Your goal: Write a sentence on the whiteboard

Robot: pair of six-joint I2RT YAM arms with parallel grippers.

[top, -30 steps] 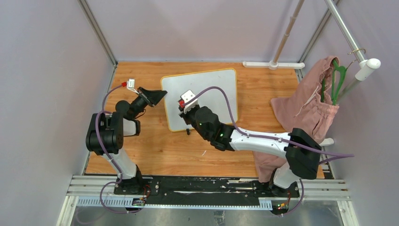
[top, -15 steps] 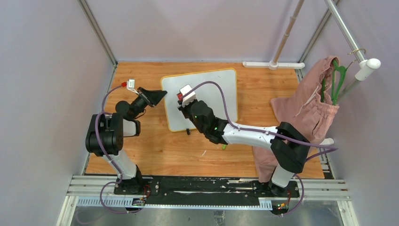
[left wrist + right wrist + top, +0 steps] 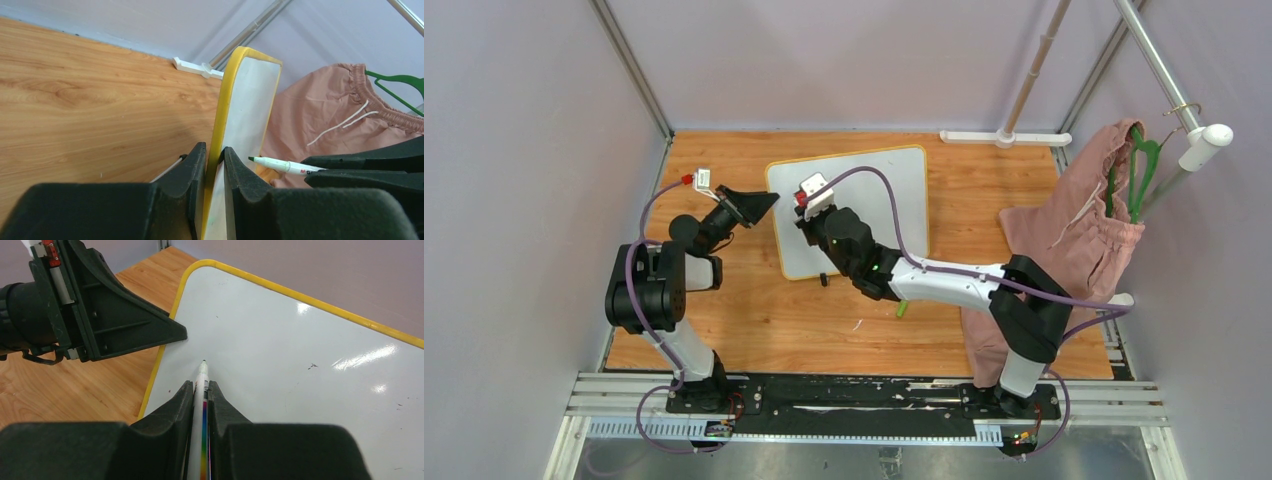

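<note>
Top external view: the left arm (image 3: 649, 290) is folded up tight on its side, forearm reaching across so that the left claw (image 3: 764, 203) is clamped shut on the yellow left rim of the whiteboard (image 3: 874, 185); the right arm (image 3: 944, 285) stretches long and low over the worktop (image 3: 754, 310), wrist bent above the board's left half; the right claw (image 3: 200, 386) is closed on a marker (image 3: 203, 371), nib pointing ahead of the fingers; whether the nib touches the white face I cannot tell. Warm wood-grain worktop, pale lilac walls, metal posts in the corners; a pink garment (image 3: 1074, 230) hangs on a green hanger (image 3: 1139, 170) well to the right of the right claw; a small green piece (image 3: 901, 309) lies just beside its forearm. From the right claw the board spreads ahead and rightward, glossy, with a few dark specks; the left claw sits just left of the nib.
</note>
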